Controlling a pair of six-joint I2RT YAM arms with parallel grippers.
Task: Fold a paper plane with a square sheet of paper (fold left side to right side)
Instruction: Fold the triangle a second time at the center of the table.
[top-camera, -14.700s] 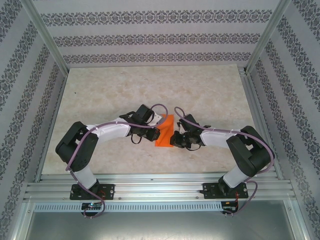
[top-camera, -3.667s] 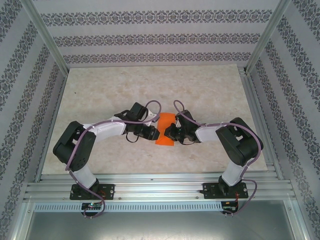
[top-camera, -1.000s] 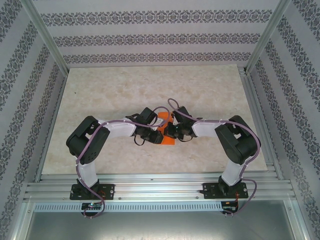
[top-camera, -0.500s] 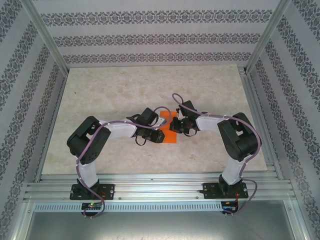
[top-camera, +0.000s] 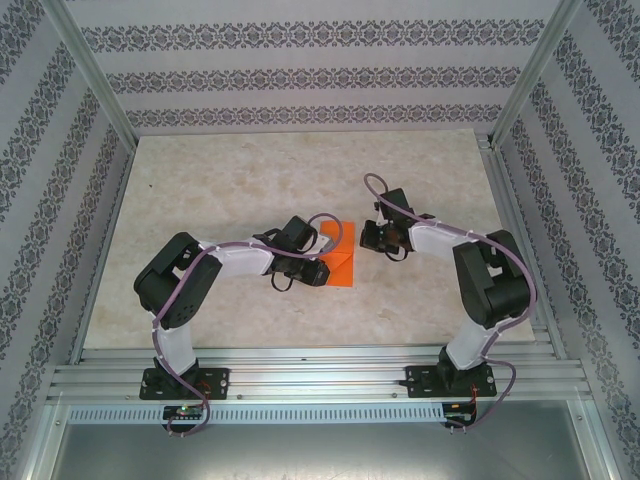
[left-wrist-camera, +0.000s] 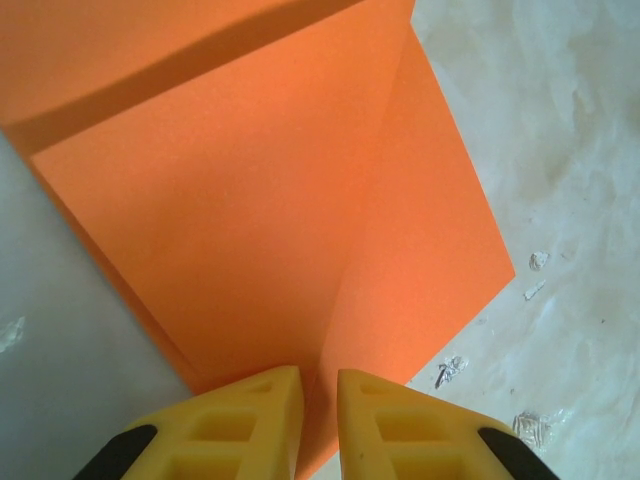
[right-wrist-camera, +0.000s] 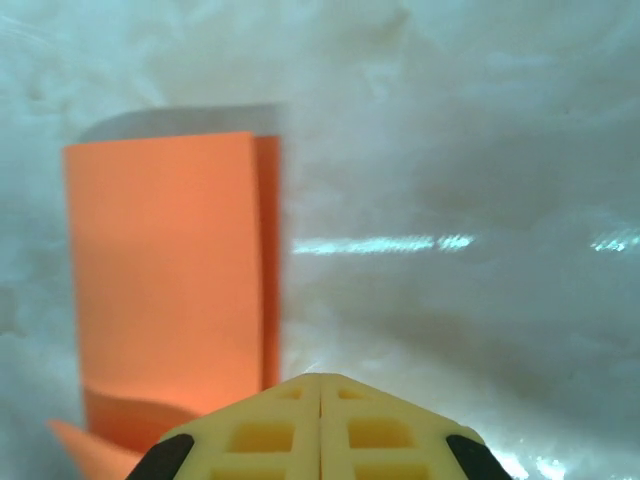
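The square sheet of paper (top-camera: 341, 250) is bright orange, folded into a narrow upright shape at the table's middle. My left gripper (top-camera: 322, 271) sits at its lower left edge. In the left wrist view the paper (left-wrist-camera: 290, 190) has one flap raised along a crease, and that crease runs into the narrow gap of the left gripper (left-wrist-camera: 320, 378), which is slightly open. My right gripper (top-camera: 367, 238) hangs just right of the paper, apart from it. Seen from the right wrist, the right gripper (right-wrist-camera: 320, 380) is shut with nothing in it, and the paper (right-wrist-camera: 170, 270) lies ahead to its left.
The pale marbled table (top-camera: 230, 180) is ringed by patterned walls and an aluminium frame (top-camera: 300, 380) at the near edge. Both arms bend inward toward the middle.
My right gripper has drawn back from the paper, up and to the right. The left gripper has stayed at the paper's lower left edge.
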